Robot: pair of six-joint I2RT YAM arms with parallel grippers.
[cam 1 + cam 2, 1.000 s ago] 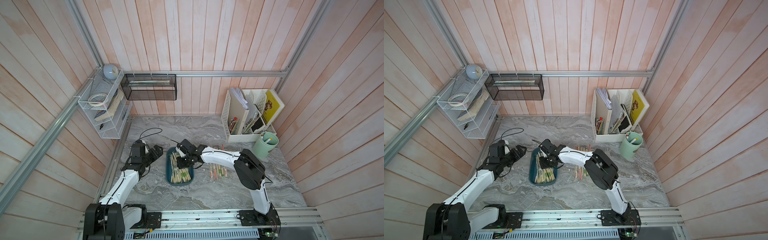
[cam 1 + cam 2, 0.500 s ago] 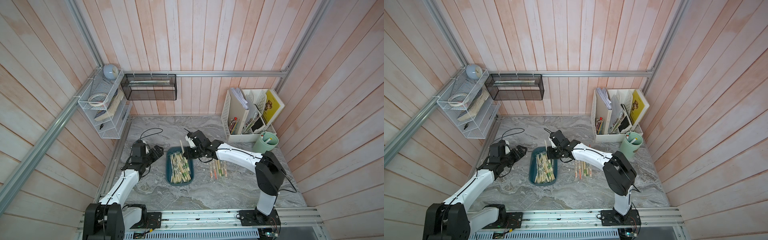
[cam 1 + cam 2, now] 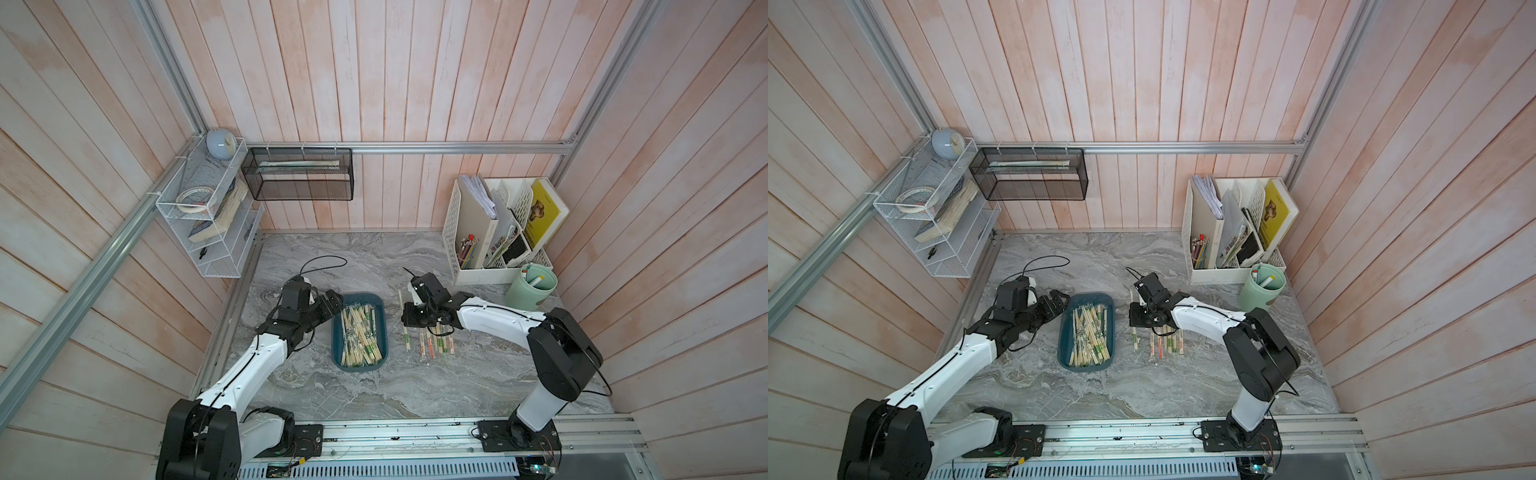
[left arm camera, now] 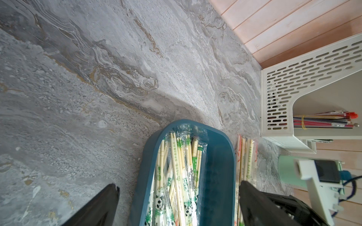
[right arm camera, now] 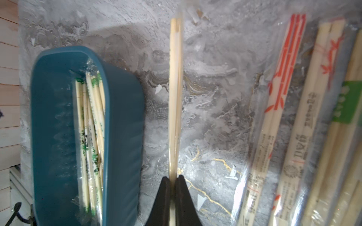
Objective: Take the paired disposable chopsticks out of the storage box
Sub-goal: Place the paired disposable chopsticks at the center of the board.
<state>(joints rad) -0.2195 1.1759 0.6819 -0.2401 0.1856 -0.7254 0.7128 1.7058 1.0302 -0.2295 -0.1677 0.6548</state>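
The chopstick pair point(image 5: 175, 88) sat pinched in your right gripper point(image 5: 172, 179), between the storage box point(image 5: 58, 58) and the laid-out row point(image 5: 284, 97), probably to join it. Many pairs point(image 4: 176, 166) lay boxed, with your left gripper point(image 4: 178, 185) spread wide nearby, seemingly waiting.

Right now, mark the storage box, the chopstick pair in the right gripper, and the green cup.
storage box point(image 3: 360, 297): in a top view, on its far-end wall.
held chopstick pair point(image 5: 175, 94): right wrist view, mid-shaft, above the closed jaws.
green cup point(image 3: 524, 297): in a top view, on its outer side wall.
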